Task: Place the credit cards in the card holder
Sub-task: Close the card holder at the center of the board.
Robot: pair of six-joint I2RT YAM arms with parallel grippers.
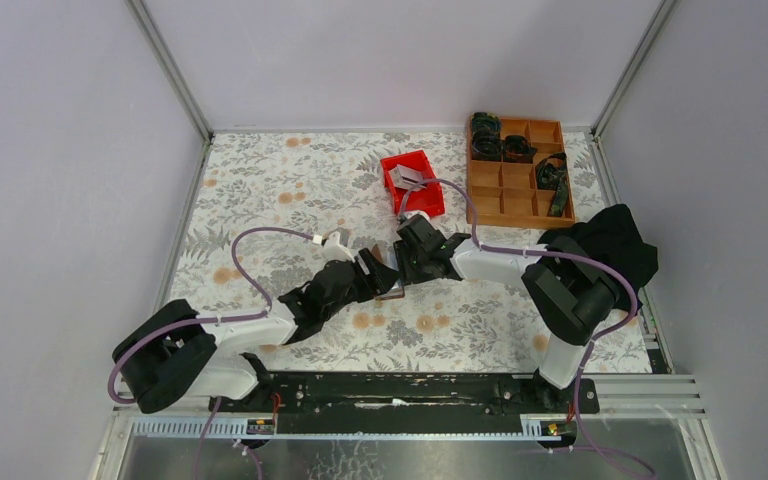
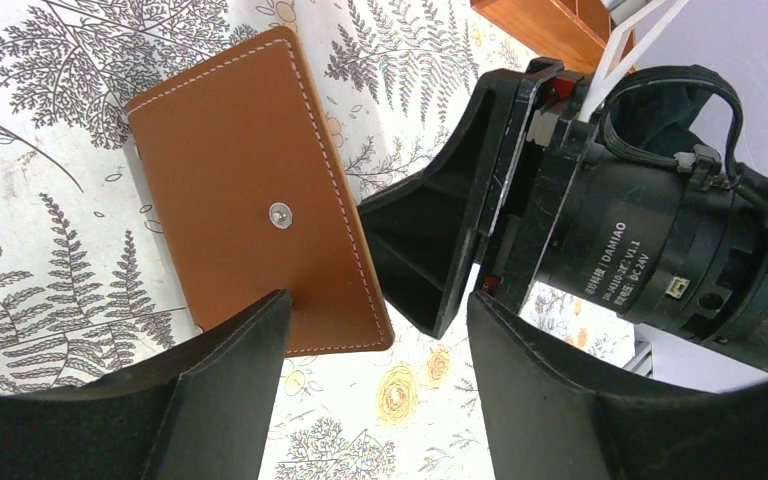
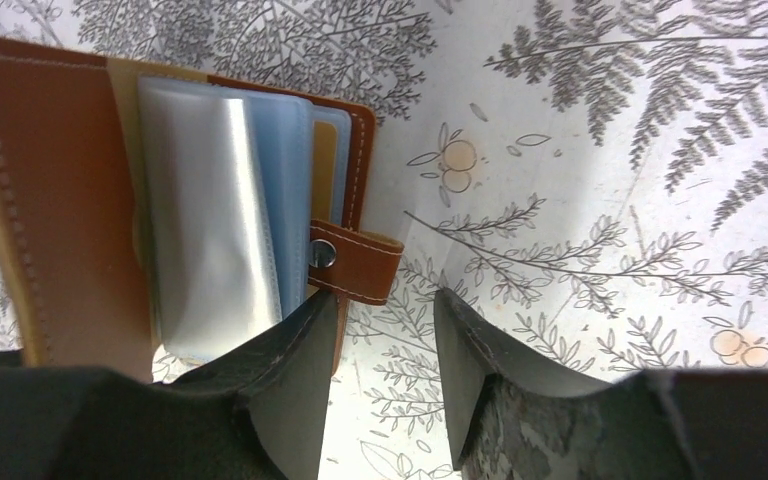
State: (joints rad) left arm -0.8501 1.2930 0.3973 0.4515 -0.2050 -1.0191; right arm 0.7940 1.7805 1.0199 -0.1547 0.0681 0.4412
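Black fingers of the right gripper [image 3: 380, 305] fill the foot of its wrist view. They are spread apart with only bare table [image 3: 600, 120] in the gap, so nothing is grasped. One finger sits at the edge of the holder [image 3: 70, 200], just beside the snap tab [image 3: 355, 262]; whether it presses on the leather cannot be told. That placement reads as a way to pin the holder open, since the clear pockets [image 3: 220, 220] lie exposed toward that camera.

The left gripper [image 2: 378, 310] is likewise spread and grasps nothing. Its wrist view shows the holder's outer cover with the stud [image 2: 280, 214]. One of its fingers overlaps the cover's near edge, and the right gripper's finger stands just beside the adjoining edge. Flanking from two sides probably braces the holder so it cannot slide or fold shut.

From above, both grippers meet at mid-table. The cards [image 1: 410, 178] appear as grey pieces in the red bin [image 1: 428, 203], well apart from the holder. The pockets shine silvery, and whether one already has a card inside cannot be told. By my judgement, a card must next be fetched.
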